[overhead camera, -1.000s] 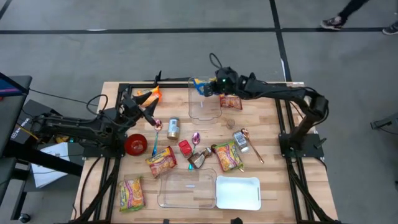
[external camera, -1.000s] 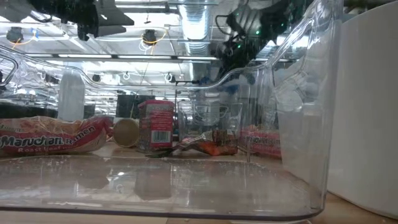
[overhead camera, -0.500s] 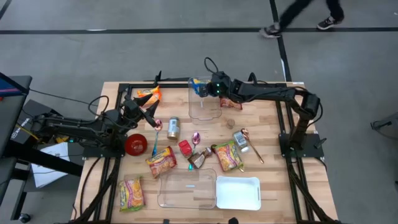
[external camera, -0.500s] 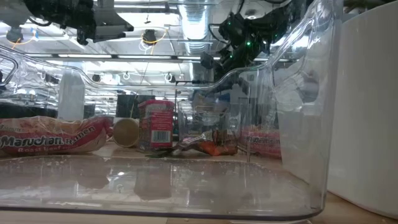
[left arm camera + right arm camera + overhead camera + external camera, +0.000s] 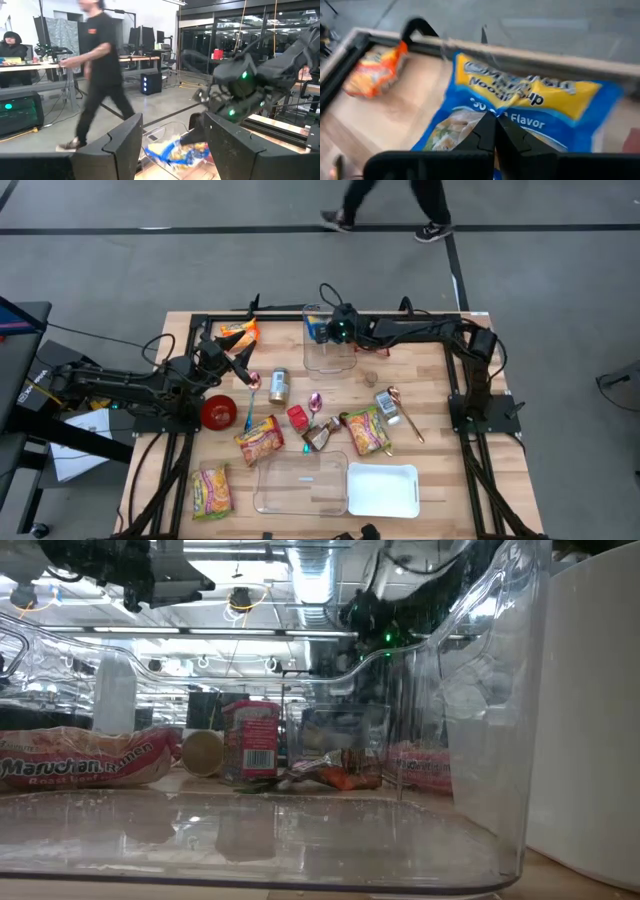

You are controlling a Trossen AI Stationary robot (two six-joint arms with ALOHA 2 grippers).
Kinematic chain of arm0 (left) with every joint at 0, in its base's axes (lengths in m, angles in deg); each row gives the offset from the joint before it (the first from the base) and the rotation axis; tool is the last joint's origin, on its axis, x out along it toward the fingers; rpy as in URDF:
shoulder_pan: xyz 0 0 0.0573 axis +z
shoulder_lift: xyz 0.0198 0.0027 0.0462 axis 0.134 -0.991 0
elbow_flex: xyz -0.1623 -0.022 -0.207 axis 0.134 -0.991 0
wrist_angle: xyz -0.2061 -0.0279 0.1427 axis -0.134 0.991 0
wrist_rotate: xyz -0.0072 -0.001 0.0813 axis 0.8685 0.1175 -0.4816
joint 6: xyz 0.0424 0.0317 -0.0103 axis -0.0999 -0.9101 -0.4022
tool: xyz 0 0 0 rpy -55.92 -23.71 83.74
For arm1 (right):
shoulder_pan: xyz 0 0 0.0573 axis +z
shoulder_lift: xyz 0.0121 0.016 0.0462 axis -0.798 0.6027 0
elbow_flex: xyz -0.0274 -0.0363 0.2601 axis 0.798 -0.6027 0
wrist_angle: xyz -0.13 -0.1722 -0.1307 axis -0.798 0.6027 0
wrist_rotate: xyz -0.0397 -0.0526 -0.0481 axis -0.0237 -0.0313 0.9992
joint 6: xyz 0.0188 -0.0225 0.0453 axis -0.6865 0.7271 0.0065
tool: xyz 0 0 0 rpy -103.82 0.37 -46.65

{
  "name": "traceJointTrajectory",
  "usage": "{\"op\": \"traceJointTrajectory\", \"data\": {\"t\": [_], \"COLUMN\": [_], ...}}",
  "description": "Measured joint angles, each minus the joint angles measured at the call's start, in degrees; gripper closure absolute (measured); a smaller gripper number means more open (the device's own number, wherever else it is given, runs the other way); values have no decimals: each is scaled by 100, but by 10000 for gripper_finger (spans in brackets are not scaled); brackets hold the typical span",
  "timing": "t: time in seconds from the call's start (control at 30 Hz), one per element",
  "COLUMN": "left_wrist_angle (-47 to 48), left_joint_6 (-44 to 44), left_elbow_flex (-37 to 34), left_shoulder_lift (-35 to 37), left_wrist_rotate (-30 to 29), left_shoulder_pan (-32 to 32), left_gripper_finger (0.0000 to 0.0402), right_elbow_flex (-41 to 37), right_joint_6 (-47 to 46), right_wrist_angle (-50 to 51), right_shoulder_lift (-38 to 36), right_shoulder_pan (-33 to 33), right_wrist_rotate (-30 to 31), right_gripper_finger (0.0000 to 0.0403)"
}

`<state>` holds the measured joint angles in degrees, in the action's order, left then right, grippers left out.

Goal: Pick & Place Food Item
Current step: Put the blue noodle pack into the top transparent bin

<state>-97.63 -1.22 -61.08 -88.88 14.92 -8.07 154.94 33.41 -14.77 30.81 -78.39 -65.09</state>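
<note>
A blue and yellow noodle packet [image 5: 318, 326] is in my right gripper [image 5: 334, 329], over the far left corner of a clear container [image 5: 330, 358] at the table's far middle. The right wrist view shows the packet [image 5: 530, 100] spread out ahead of the shut fingers [image 5: 495, 131]. My left gripper [image 5: 241, 364] is open and empty over the table's left part. Its wrist view [image 5: 172, 150] looks at the packet [image 5: 172, 151] and the right gripper [image 5: 235, 95]. My right gripper pinches the noodle packet between its two fingers on the printed face near one edge [image 5: 496, 114]. The fingers reach it slanting down from the table's right side. The packet sticks out ahead of the fingers toward the table's left. I cannot tell whether it touches the container.
An orange packet [image 5: 238, 332], a red bowl [image 5: 218, 412], a can [image 5: 278, 385], spoons [image 5: 315, 402], a red packet [image 5: 371, 345] and more noodle packets [image 5: 260, 438] lie about the table. A second clear container [image 5: 300, 483] and a white tray [image 5: 382, 490] stand near the front edge. A person walks behind the table.
My right gripper has gone toward the table's left edge and a little toward the near edge, carrying the noodle packet over the far clear container. The right arm has folded in behind it. A person has walked leftward behind the table.
</note>
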Motion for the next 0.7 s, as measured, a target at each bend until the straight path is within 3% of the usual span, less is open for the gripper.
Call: {"op": "traceJointTrajectory", "data": {"t": [0.57, 0.7], "left_wrist_angle": [2, 2], "left_joint_6": [-41, -41], "left_elbow_flex": [0, 0], "left_shoulder_lift": [0, 0], "left_wrist_rotate": [1, 0], "left_shoulder_pan": [1, 1], "left_gripper_finger": [198, 198], "right_elbow_flex": [-2, 0], "right_joint_6": [474, 730], "right_wrist_angle": [-211, -477], "right_shoulder_lift": [91, 91], "right_shoulder_pan": [-177, -126], "right_wrist_rotate": [-282, -280], "right_gripper_finger": [403, 387]}}
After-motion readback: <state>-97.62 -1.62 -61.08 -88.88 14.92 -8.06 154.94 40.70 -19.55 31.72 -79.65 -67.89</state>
